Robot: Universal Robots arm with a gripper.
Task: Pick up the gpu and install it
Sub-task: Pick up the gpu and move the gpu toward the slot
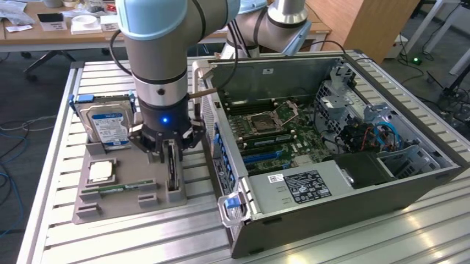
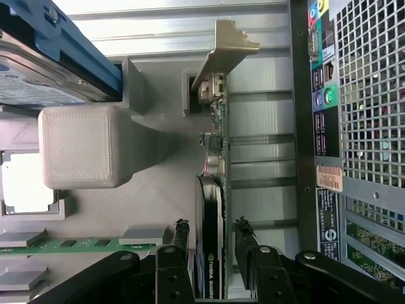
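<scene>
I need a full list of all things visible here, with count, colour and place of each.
slatted metal table: one, silver, under everything
grey plastic holder: one, grey, on the table, exterior view's left
dark flat GPU card with tan metal bracket: one, black and green, on edge in a holder slot
silver hard drive with blue label: one, silver and blue, upright at the holder's back
square processor chip: one, silver, flat in a holder recess
slim RAM stick: one, green, flat in the holder
open computer case: one, dark grey, exterior view's right, green motherboard inside
robot arm: one, grey and light blue, above the holder
end effector: one, black, open, fingers either side of the GPU card
</scene>
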